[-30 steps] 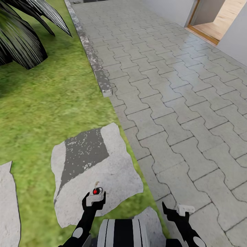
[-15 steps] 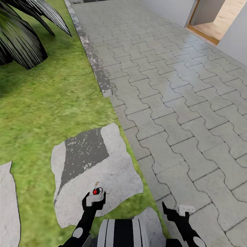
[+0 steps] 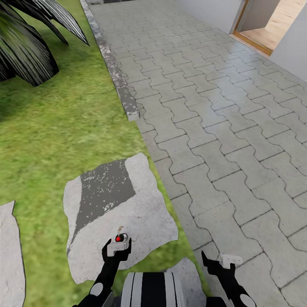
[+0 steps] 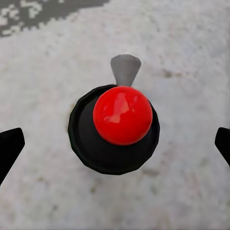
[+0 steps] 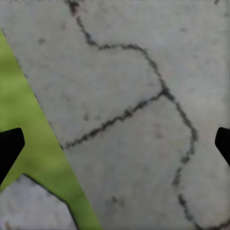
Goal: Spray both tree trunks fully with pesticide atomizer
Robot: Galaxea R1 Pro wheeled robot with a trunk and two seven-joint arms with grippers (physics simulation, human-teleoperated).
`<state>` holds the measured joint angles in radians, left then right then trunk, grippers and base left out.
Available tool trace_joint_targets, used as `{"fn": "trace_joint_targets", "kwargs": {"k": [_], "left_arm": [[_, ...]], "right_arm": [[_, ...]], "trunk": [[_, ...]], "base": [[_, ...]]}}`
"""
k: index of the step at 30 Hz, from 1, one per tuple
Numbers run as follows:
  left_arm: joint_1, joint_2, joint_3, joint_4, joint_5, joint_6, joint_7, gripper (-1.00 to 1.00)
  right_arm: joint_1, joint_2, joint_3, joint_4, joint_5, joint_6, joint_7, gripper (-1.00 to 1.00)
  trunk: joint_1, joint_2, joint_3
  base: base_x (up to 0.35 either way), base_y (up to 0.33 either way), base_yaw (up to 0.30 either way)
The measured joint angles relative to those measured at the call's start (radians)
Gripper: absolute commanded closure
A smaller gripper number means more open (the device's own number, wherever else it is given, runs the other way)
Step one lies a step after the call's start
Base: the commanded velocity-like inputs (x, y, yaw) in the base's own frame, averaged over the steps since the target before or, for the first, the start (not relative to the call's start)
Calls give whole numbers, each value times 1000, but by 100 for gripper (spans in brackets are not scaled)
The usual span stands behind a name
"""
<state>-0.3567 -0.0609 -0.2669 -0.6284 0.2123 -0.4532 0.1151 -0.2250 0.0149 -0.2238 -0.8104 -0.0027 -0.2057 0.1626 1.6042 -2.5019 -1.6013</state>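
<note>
Seen from straight above, the pesticide atomizer shows as a round black body with a red cap and a small grey nozzle. It stands on a pale stepping stone in the grass. My left gripper hangs directly over it, open, with its black fingertips wide apart on either side and not touching it. In the head view the atomizer is a red dot just beyond that gripper. My right gripper is open and holds nothing, low over the paving's edge. The trees are out of view.
Grey interlocking paving covers the right side, with a stone kerb along the lawn. Dark palm fronds hang at the far left. An open doorway with a wooden floor lies at the far right.
</note>
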Motion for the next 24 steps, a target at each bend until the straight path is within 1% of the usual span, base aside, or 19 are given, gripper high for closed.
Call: {"fn": "trace_joint_targets", "kwargs": {"k": [10,24], "left_arm": [[0,0,0,0,0,0,0,-100],[0,0,1,0,0,0,0,-100]], "right_arm": [[0,1,0,0,0,0,0,-100],[0,1,1,0,0,0,0,-100]], "trunk": [[0,0,0],[0,0,0]], "base": [[40,0,0],[5,0,0]]}}
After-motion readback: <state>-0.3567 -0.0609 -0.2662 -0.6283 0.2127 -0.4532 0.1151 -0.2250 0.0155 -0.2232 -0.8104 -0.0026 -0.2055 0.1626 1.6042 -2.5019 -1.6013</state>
